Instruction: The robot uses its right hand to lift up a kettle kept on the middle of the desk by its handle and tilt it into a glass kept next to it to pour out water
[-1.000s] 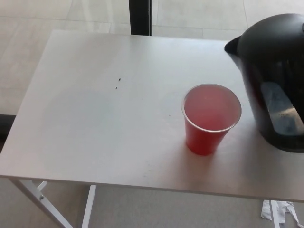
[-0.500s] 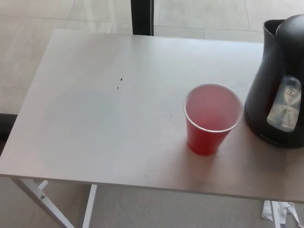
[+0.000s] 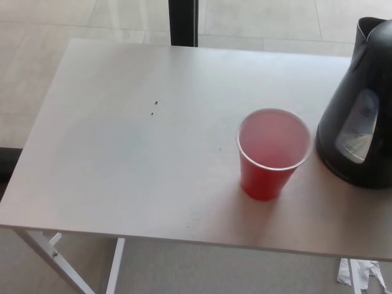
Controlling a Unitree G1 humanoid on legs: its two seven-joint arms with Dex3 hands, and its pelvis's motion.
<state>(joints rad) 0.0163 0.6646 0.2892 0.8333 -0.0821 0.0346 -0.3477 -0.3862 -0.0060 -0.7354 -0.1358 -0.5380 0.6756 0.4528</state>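
A black kettle stands at the right edge of the head view on the white desk, cut off by the frame, its spout at the top and a clear water window facing me. Its handle is out of view. A red cup stands upright just left of the kettle, a small gap between them. Neither of my hands shows in the picture.
A dark post rises behind the desk's far edge. Two small dark specks lie on the desk's middle. The desk's white legs show below its front edge, and white scraps lie on the floor at the bottom right.
The kettle, tilted with its spout toward the cup a second ago, has swung upright and shifted right, away from the cup. The cup has stayed put.
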